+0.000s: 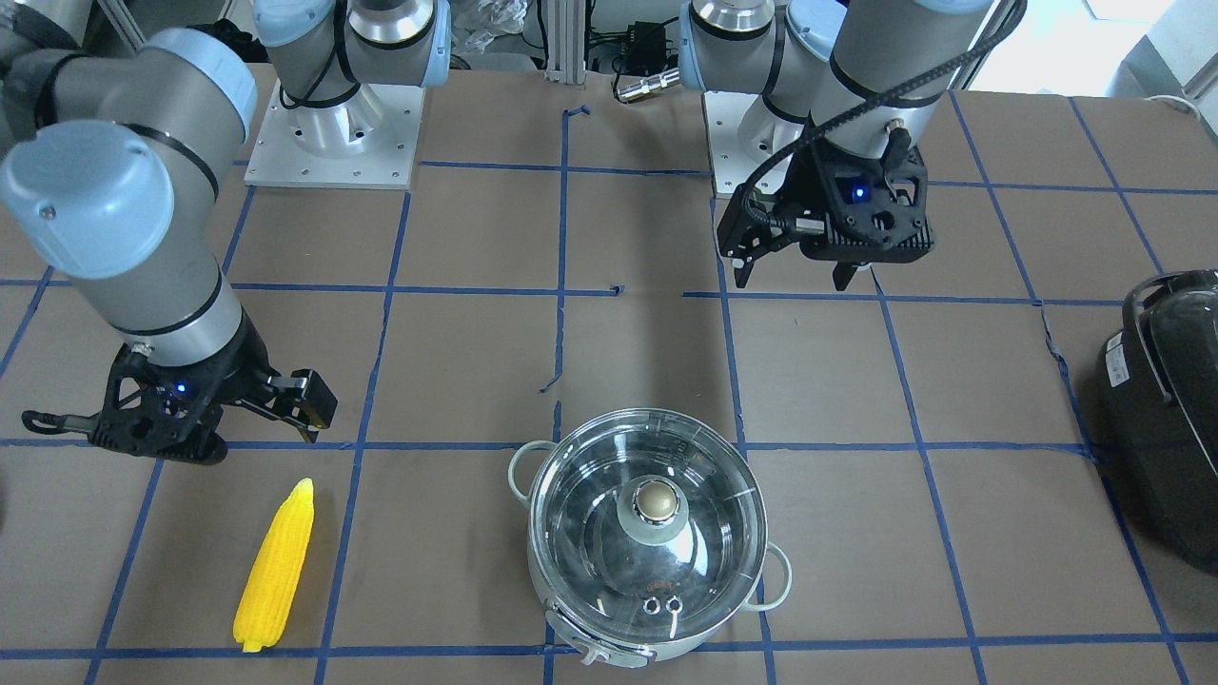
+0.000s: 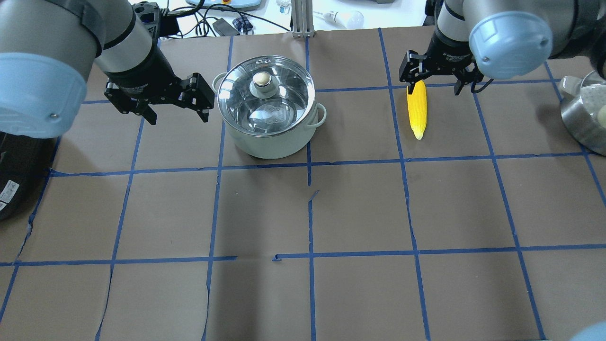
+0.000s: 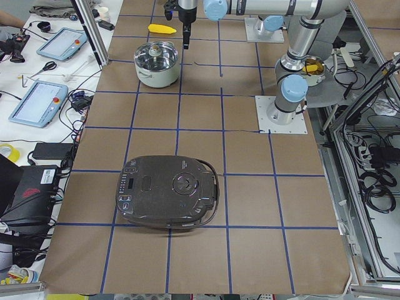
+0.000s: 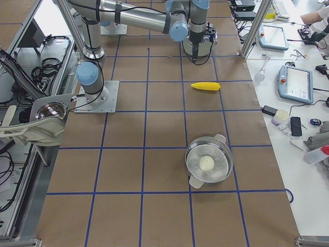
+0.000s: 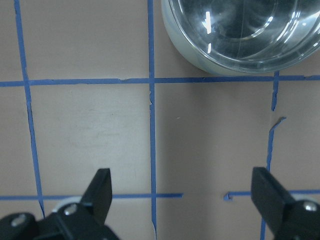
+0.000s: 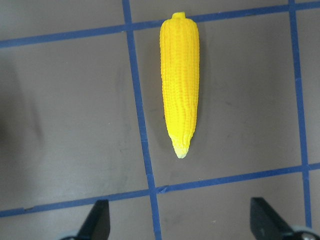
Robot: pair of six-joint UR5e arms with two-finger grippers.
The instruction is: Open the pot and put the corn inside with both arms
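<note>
The pot [image 2: 270, 137] stands on the table with its glass lid [image 2: 284, 102] and beige knob [image 2: 262, 79] on; it also shows in the front view [image 1: 571, 571]. My left gripper [image 2: 177, 111] is open and empty, hanging above the table just left of the pot; the left wrist view [image 5: 182, 200] shows the pot's rim [image 5: 235, 62] ahead. The yellow corn [image 2: 417, 111] lies flat on the table, to the pot's right in the overhead view. My right gripper [image 2: 433, 80] is open above the table near the corn's thin end. In the right wrist view the corn [image 6: 179, 85] lies ahead of the open fingers [image 6: 97, 222].
A large black appliance [image 1: 1166, 409] sits at the table's left end, near in the exterior left view [image 3: 169, 190]. A steel vessel [image 2: 584, 111] shows at the overhead view's right edge. This open steel pot [image 4: 208, 163] stands toward the right end. Blue tape gridlines cross the brown table.
</note>
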